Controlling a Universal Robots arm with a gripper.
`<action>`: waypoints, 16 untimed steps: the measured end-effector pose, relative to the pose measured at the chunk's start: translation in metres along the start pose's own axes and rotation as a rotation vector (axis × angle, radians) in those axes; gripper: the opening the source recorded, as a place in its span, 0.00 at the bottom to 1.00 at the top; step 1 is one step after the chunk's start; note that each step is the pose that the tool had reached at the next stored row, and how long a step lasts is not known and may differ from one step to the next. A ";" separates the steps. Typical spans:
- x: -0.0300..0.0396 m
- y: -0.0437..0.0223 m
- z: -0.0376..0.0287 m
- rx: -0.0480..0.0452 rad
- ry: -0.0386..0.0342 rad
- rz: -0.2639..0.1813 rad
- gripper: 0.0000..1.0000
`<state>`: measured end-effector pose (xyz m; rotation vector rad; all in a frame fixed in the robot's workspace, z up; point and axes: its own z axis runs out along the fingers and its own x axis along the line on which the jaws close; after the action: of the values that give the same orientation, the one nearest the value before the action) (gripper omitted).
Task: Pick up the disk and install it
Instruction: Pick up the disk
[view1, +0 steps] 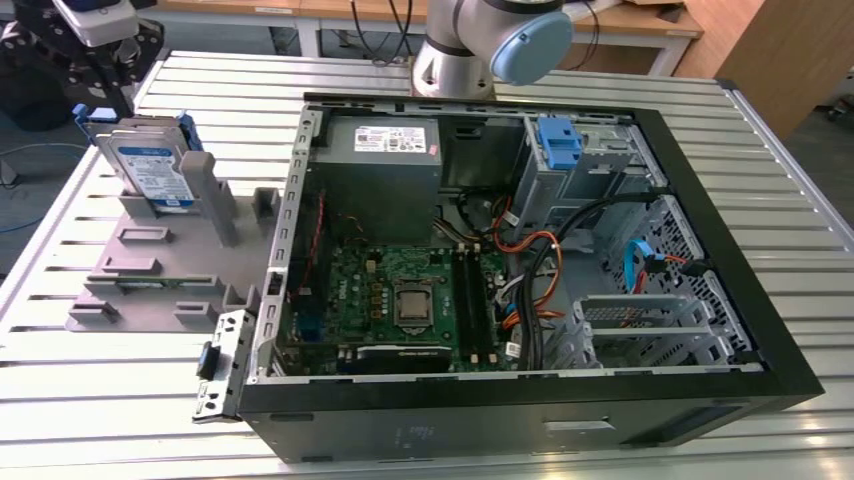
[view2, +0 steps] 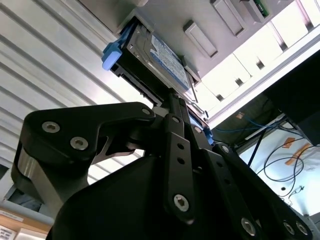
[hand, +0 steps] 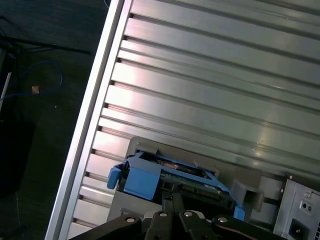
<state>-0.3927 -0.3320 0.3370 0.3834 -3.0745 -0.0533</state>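
The task is at its very start. The disk (view1: 147, 162) stands on edge in a slot of the grey holder rack (view1: 160, 262) on the slatted metal table (view1: 94, 400), at the exterior view's left and well apart from the open computer case (view1: 781, 370). It is not lifted, and nothing of the install is done. Inside the case, the drive cage (view1: 607, 165) at the far corner holds a lone blue bracket (view1: 558, 140) and no drive. The grey power supply (view1: 387, 150) sits beside it. In the first wrist view the gripper (hand: 172, 192) points straight at the upper edge of the disk, between the blue ends of its carrier (hand: 142, 180). In the second wrist view the labelled face of the drive lies just past the gripper's tip. The gripper seems to be at or just short of the disk's edge, but its own dark linkage covers the spot where they would meet. I cannot tell how far open it is or whether it has hold of anything. As far as the pictures show, both the pick-up and the placing into the case are left to do.
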 end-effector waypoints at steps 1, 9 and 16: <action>0.0000 0.0000 0.0000 0.0002 0.0002 -0.006 0.11; 0.0000 0.0000 0.0000 0.0023 0.0024 -0.060 0.11; 0.0000 0.0000 0.0000 0.0039 0.0040 -0.101 0.11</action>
<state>-0.3928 -0.3320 0.3370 0.5375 -3.0497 -0.0499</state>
